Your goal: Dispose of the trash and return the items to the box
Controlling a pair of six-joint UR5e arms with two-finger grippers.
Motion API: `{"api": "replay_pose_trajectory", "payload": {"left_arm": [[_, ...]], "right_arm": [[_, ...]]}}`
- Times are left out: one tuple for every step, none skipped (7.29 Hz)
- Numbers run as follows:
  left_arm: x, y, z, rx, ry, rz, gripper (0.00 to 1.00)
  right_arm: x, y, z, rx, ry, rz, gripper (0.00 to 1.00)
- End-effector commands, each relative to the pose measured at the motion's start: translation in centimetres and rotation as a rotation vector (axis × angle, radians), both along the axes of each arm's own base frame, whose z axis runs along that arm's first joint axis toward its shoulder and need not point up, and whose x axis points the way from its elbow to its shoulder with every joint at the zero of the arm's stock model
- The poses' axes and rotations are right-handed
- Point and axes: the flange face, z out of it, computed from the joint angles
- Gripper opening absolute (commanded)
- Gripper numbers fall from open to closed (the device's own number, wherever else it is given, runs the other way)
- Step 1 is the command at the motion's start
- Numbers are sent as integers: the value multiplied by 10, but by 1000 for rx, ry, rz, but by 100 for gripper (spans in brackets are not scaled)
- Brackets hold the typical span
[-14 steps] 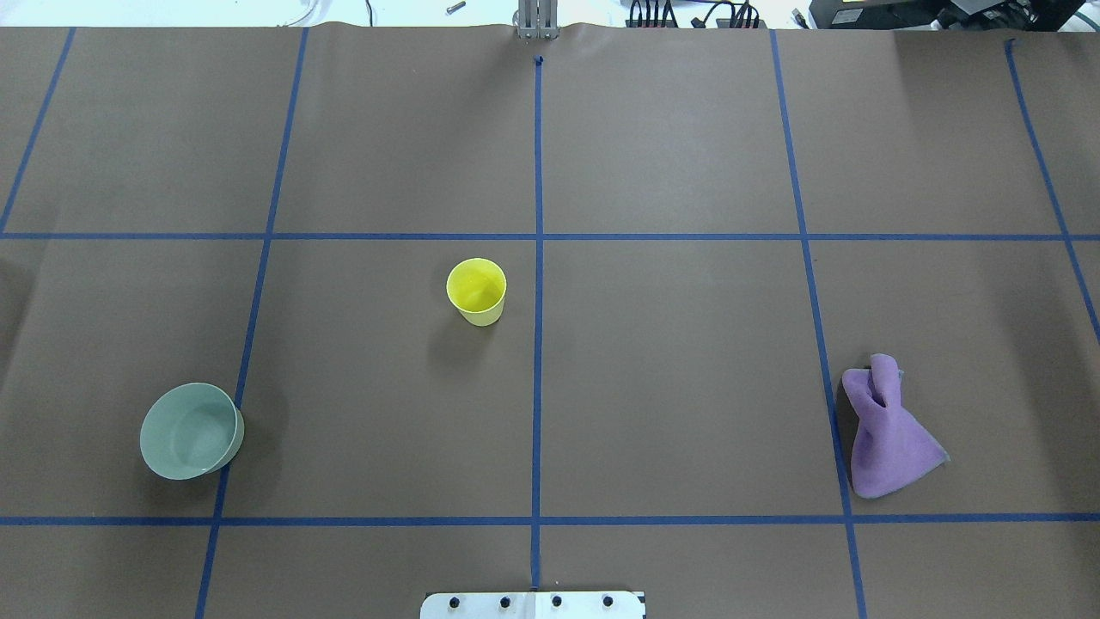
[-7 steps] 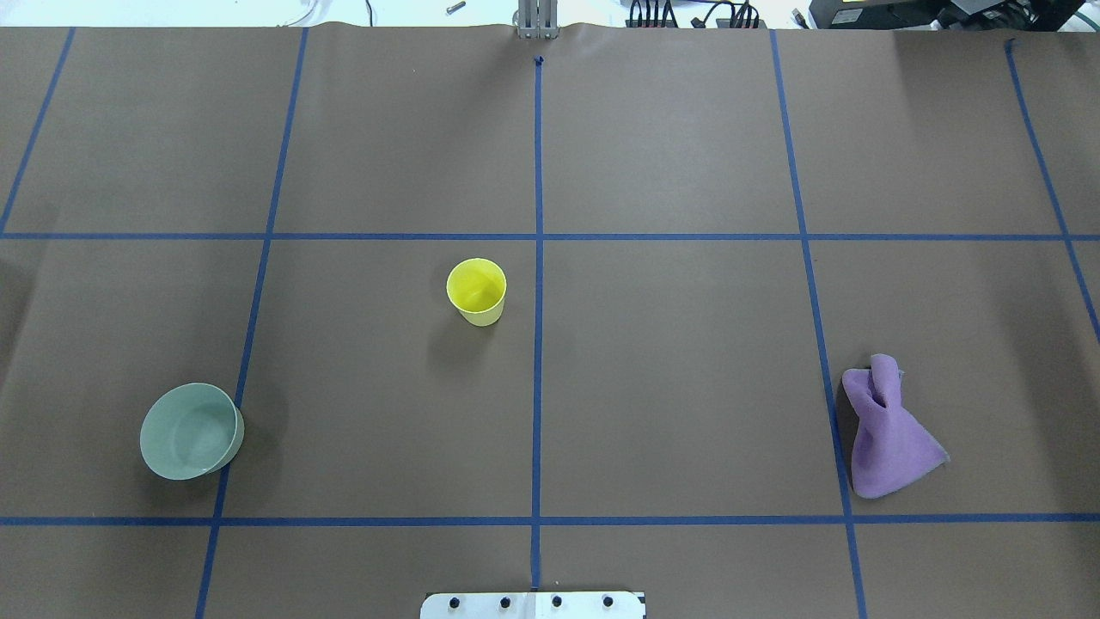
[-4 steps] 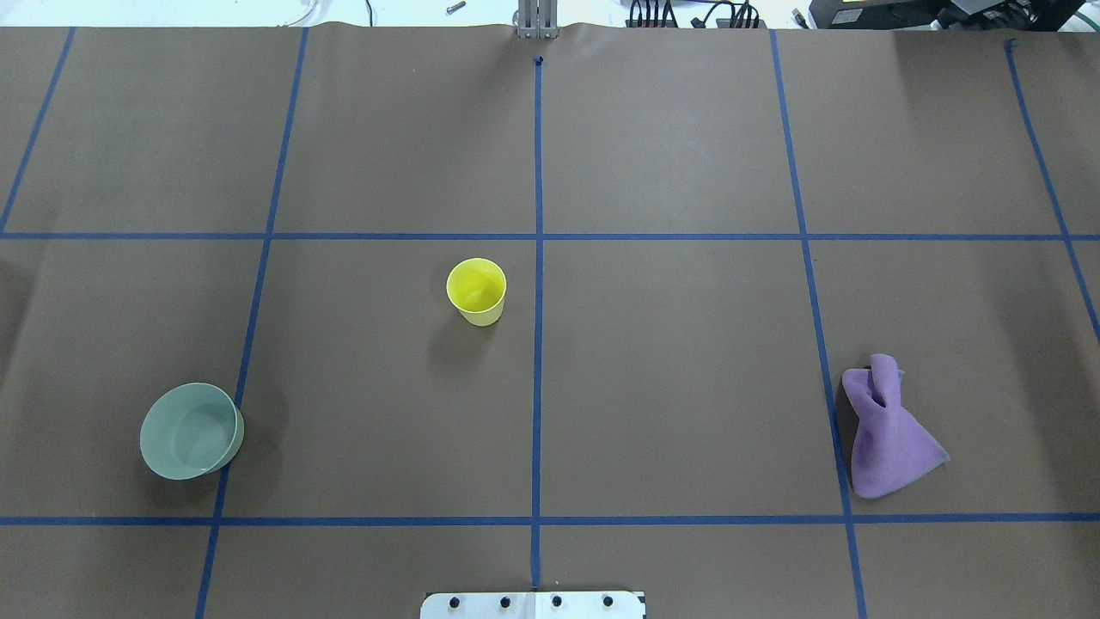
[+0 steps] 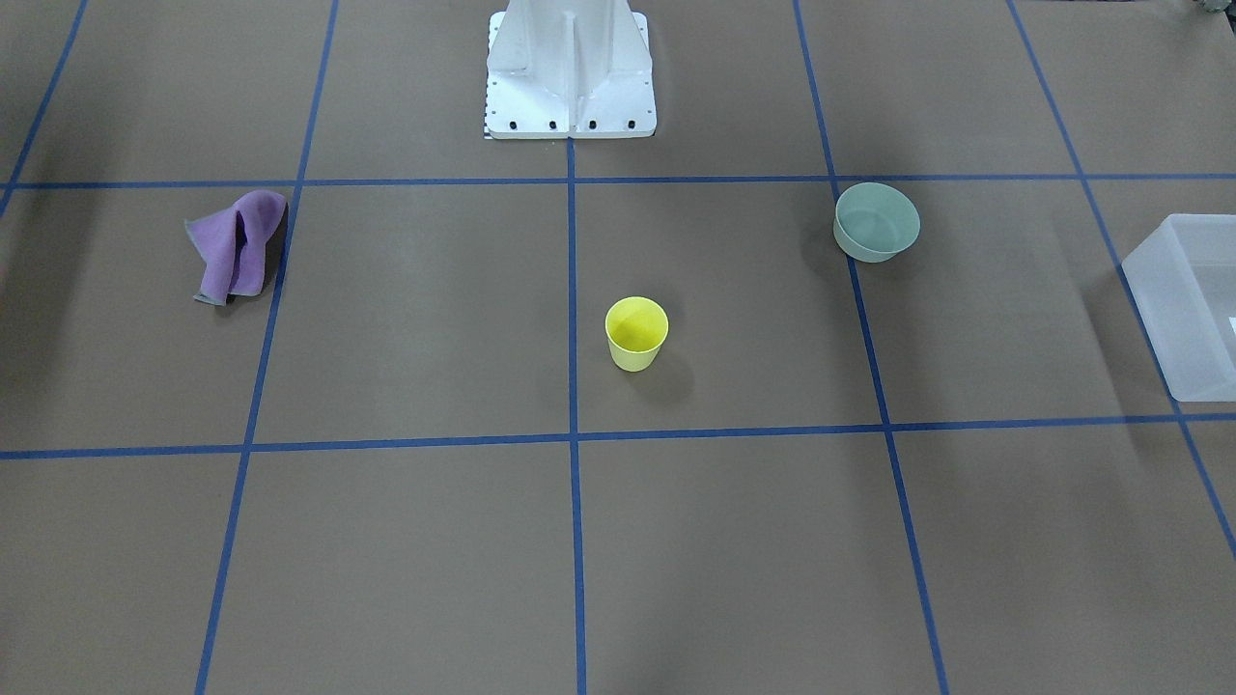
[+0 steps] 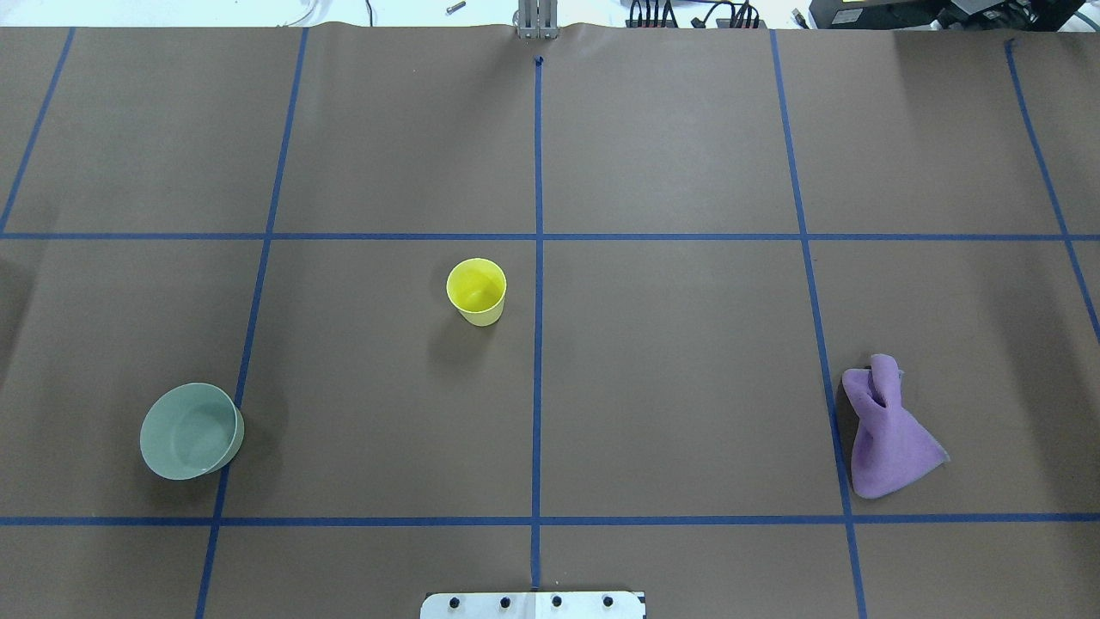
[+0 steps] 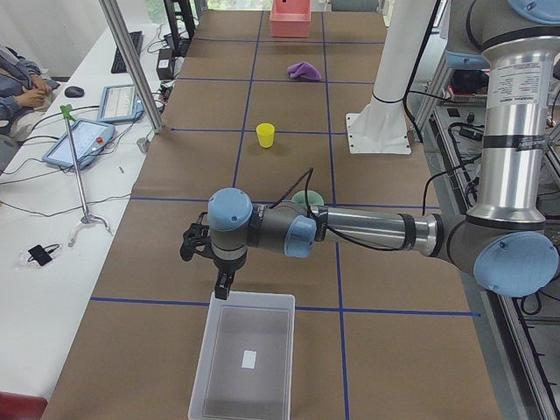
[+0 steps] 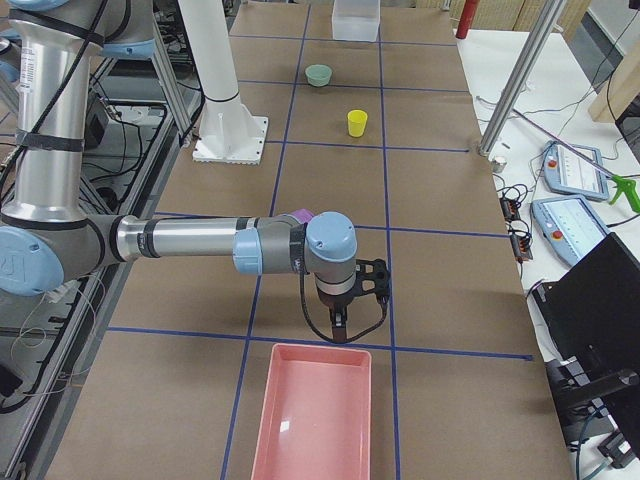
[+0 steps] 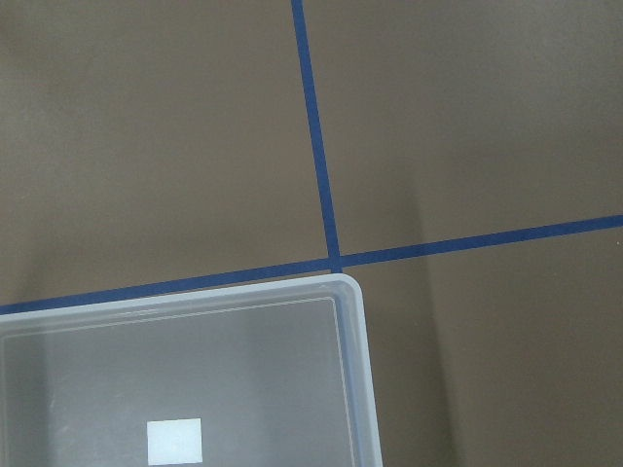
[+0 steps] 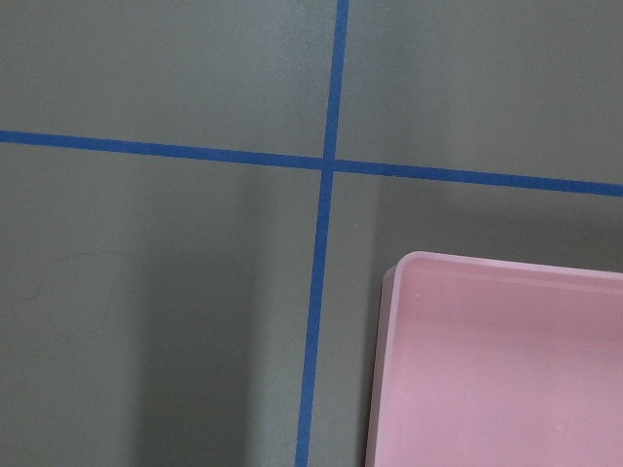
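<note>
The pale sage-green bowl (image 5: 191,432) stands upright on the table's left side, but on the right in the front view (image 4: 876,222). The translucent box (image 6: 254,297) sits at the table's left end, its rim in the left wrist view (image 8: 360,389). My left gripper (image 6: 220,284) hangs over the box's inner edge, away from the bowl. My right gripper (image 7: 340,322) hangs above the table beside the pink bin (image 7: 315,410). Both grippers show only in the side views, so I cannot tell whether they are open or shut.
A yellow cup (image 5: 476,291) stands upright near the table's middle. A crumpled purple cloth (image 5: 889,430) lies on the right side. The robot's white base (image 4: 570,68) stands at the table's near edge. Blue tape lines grid the brown table cover.
</note>
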Motion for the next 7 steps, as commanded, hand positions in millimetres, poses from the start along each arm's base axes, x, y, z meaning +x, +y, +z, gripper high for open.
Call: {"api": "replay_pose_trajectory", "payload": {"left_arm": [[81, 6, -65, -79, 48, -29, 98], [127, 40, -89, -150, 57, -47, 98], [185, 65, -125, -158, 14, -83, 98], [211, 108, -131, -160, 0, -42, 98], [237, 133, -125, -171, 27, -35, 98], [283, 158, -124, -176, 33, -52, 97], [316, 172, -125, -198, 28, -40, 97]], "right_arm": [[-4, 1, -5, 12, -4, -13, 100], [-5, 6, -7, 12, -12, -12, 100], [-6, 12, -5, 2, -35, -14, 100], [-10, 11, -7, 2, -38, -19, 100], [-14, 10, -7, -1, -30, -25, 100], [-21, 5, -11, -7, -36, -27, 100], [-36, 2, -25, -44, -38, 2, 100]]}}
